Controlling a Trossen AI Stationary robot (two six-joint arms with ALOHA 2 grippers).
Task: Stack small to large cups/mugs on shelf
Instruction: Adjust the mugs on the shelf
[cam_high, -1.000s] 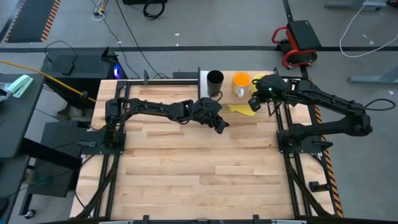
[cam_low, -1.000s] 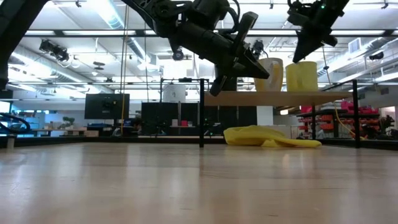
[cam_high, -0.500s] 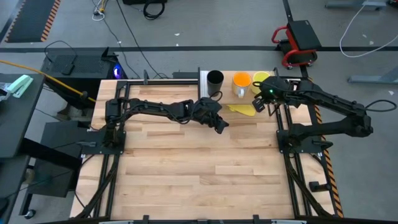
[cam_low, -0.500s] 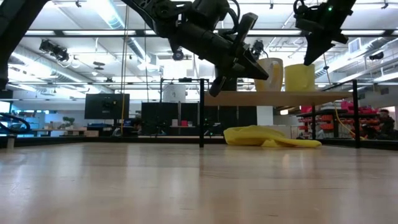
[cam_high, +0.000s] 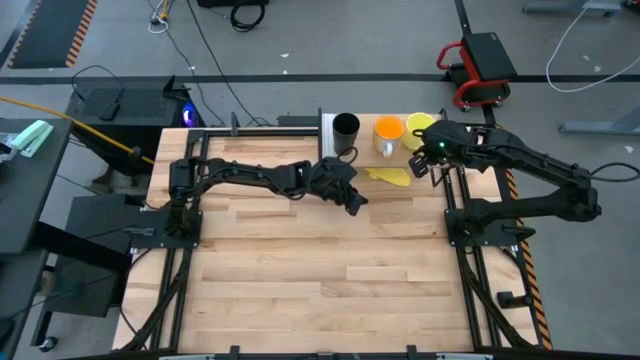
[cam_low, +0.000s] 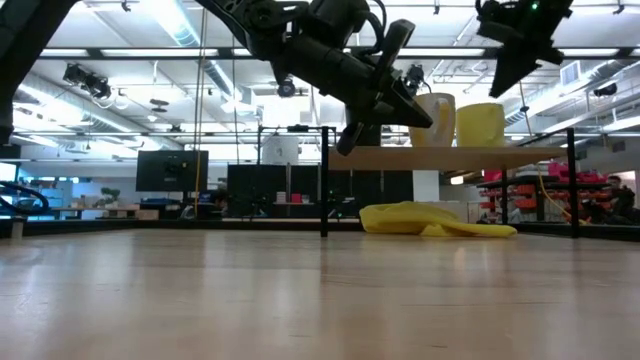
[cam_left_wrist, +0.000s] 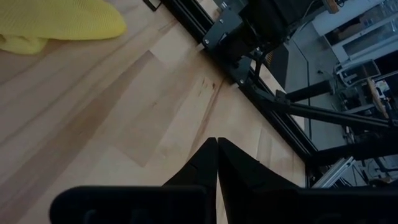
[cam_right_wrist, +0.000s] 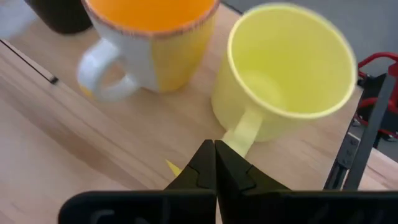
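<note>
Three cups stand in a row on the shelf (cam_low: 450, 156) at the table's far edge: a black cup (cam_high: 346, 128), an orange mug (cam_right_wrist: 149, 37) with a whitish handle, and a yellow mug (cam_right_wrist: 286, 68). Each rests on its base, and both handles point toward the table's near side. My right gripper (cam_right_wrist: 214, 146) hangs shut just above the yellow mug's handle (cam_right_wrist: 242, 134), clear of it; the low view shows its tips (cam_low: 497, 88) above the mug's rim. My left gripper (cam_high: 355, 203) waits shut over the table's middle, in front of the shelf.
A flat yellow floppy object (cam_high: 388, 176) lies on the tabletop under the shelf's front edge. The shelf's white end panel (cam_high: 328, 130) stands left of the black cup. Thin dark posts (cam_low: 324, 180) carry the shelf. Bare wood reaches toward the near edge.
My right gripper has swung a little toward the table's right edge, and has tipped its fingers somewhat. It has stayed shut. The cups have kept still.
</note>
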